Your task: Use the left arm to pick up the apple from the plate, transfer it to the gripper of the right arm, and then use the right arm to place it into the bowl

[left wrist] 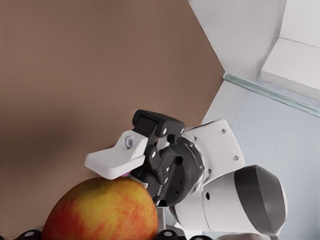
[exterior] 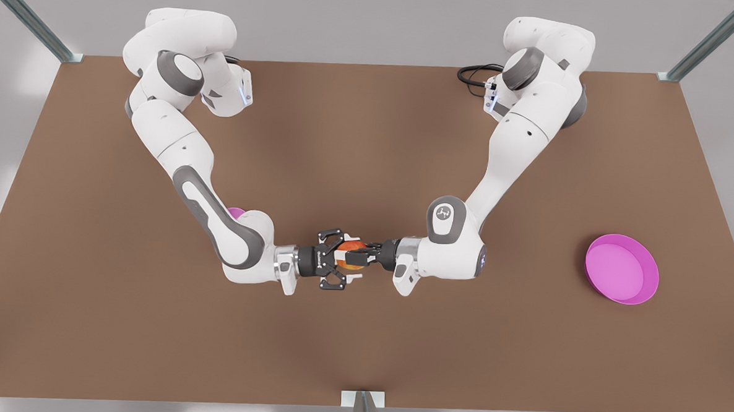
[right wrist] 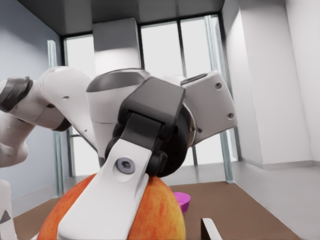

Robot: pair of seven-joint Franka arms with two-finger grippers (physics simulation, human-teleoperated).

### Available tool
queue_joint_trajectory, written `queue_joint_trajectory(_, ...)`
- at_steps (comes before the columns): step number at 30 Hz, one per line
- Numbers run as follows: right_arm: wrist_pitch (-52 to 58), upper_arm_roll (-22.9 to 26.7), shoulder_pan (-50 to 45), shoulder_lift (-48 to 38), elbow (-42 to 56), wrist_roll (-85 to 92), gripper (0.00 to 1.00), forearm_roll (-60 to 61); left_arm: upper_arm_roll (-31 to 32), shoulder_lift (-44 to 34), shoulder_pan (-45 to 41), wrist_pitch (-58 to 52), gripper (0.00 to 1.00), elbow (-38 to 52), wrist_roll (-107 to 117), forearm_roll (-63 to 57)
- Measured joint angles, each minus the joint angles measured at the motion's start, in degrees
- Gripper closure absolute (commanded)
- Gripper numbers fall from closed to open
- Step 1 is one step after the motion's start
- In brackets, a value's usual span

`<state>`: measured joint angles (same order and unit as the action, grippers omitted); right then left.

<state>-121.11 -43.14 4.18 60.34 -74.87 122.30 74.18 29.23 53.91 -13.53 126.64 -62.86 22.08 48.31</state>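
Observation:
Above the middle of the brown table, the red-orange apple (exterior: 351,255) (left wrist: 100,212) (right wrist: 160,210) hangs between both grippers. My left gripper (exterior: 360,253), slim and black, comes in from the front view's right and is shut on the apple; one of its fingers (right wrist: 107,200) lies across the fruit. My right gripper (exterior: 347,258), the black linkage one with a silver ring, faces it with its fingers (left wrist: 114,161) spread open around the apple. The wide magenta plate (exterior: 621,268) (right wrist: 181,200) sits empty at the front view's right. Only a sliver of the pink bowl (exterior: 236,213) shows behind the right arm's elbow.
Both arm bases stand at the table's far edge, with a black cable (exterior: 475,74) by the left arm's base. Metal frame posts (exterior: 361,410) rise at the near edge and the far corners. Bare tabletop (exterior: 360,354) stretches in front of the grippers.

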Motion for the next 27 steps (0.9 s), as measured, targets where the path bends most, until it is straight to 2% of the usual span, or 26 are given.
queue_joint_trajectory(1,-0.01,-0.03,0.02,0.01,-0.01,0.05,0.06,0.03,0.0,0.11,0.0,0.01,0.24,0.04,0.0,-0.01)
queue_joint_trajectory(3,-0.01,-0.05,0.03,0.02,0.01,0.14,0.28,0.02,-0.01,0.21,0.01,0.02,0.24,0.08,0.0,-0.01)
queue_joint_trajectory(5,0.03,-0.04,0.03,0.0,0.07,0.17,0.33,-0.07,-0.01,0.23,0.02,0.03,0.24,0.09,0.01,-0.01)
queue_joint_trajectory(7,0.06,-0.04,0.03,-0.01,0.11,0.19,0.33,-0.13,0.0,0.23,0.02,0.07,0.23,0.1,0.01,0.0)
queue_joint_trajectory(8,0.07,-0.04,0.03,-0.01,0.12,0.2,0.33,-0.14,0.0,0.23,0.01,0.08,0.0,0.09,-0.05,0.09)
queue_joint_trajectory(18,0.3,-0.06,0.22,-0.1,0.22,0.25,0.33,-0.21,-0.01,-0.31,1.18,-0.06,0.0,-0.01,-0.48,0.2)
queue_joint_trajectory(24,1.25,0.15,4.47,-0.76,-0.13,0.18,0.33,-3.43,-0.1,-2.98,13.12,-7.73,0.0,0.0,-0.56,-0.74)
queue_joint_trajectory(25,1.6,0.29,6.14,-0.85,-0.42,0.04,0.33,-6.27,-0.19,-5.03,16.89,-11.25,0.0,0.08,-0.55,-4.81)
queue_joint_trajectory(27,3.44,0.43,12.05,-1.47,-1.32,-0.7,0.33,-16.09,0.12,-11.87,21.59,-19.33,0.0,0.19,-0.57,-21.42)
